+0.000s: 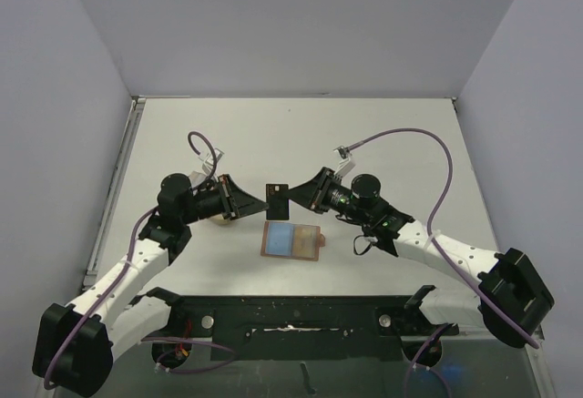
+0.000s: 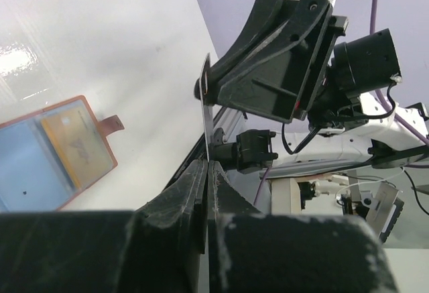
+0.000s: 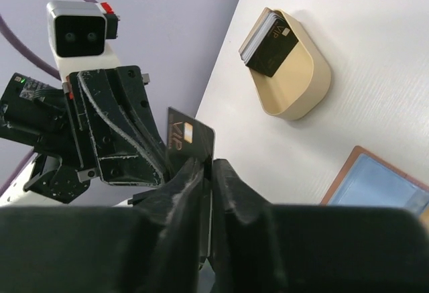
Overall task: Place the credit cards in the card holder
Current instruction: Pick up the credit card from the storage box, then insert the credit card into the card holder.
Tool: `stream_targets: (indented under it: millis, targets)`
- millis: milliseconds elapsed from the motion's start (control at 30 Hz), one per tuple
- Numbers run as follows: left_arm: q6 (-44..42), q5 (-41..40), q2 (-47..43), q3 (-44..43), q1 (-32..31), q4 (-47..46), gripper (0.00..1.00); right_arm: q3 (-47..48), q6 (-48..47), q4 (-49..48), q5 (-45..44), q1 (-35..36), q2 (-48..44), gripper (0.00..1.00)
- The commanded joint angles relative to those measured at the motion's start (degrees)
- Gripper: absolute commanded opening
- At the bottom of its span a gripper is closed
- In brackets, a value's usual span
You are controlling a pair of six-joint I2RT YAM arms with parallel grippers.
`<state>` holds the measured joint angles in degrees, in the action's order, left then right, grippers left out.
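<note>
a dark vip card [image 1: 276, 199] is clamped by both the left gripper [image 1: 260, 203] and the right gripper [image 1: 294, 199] in the air near the open card holder [image 1: 291, 241]; it could be bent or dropped by mistimed release

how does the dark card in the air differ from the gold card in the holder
The dark card is black with VIP lettering; the gold card is gold-tan. The dark card is held in the air, pinched by the left end effector and right end effector; the gold card lies flat in the open card holder. Both are thin rectangles.
</note>
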<state>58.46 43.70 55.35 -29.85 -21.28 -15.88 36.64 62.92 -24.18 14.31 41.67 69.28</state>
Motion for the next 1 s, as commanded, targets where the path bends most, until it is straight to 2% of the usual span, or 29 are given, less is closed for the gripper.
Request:
stream_targets:
  millis: [0, 67, 233, 333, 533, 633, 800, 967]
  targets:
    - [1.10, 0.93, 0.36, 0.08, 0.17, -4.62, 0.00, 1.05, 0.00, -5.96, 1.51, -0.38, 0.00, 0.04]
    - [1.22, 0.33, 0.68, 0.50, 0.18, -4.32, 0.00, 0.33, 0.14, -6.74, 1.60, -0.47, -0.22, 0.00]
    - [-1.11, -1.99, 1.49, 0.81, 0.18, -1.23, 0.32, -1.67, -0.10, -7.27, 1.35, -0.83, -0.93, 0.00]
    - [-4.95, -4.57, 1.98, 0.18, 0.18, 3.62, 0.40, -1.88, -1.20, -3.69, 0.36, -0.89, -1.60, 0.00]
    - [-12.00, -10.85, 3.91, -0.92, 0.10, 14.01, 0.42, -2.98, -4.83, 6.54, -3.57, -1.04, -3.71, 0.00]
    - [-13.79, -14.31, 5.46, -0.83, -0.41, 16.01, 0.42, -4.14, -5.73, 9.75, -4.62, -1.35, -3.30, 0.00]
    - [-15.44, -18.78, 8.52, -0.62, -3.51, 16.58, 0.39, -5.43, -6.24, 9.86, -3.43, -1.85, 0.08, 0.00]
    - [-16.24, -22.46, 12.18, 0.42, -7.82, 16.17, 0.31, -6.18, -5.81, 8.20, -1.65, -2.23, 4.81, 0.00]
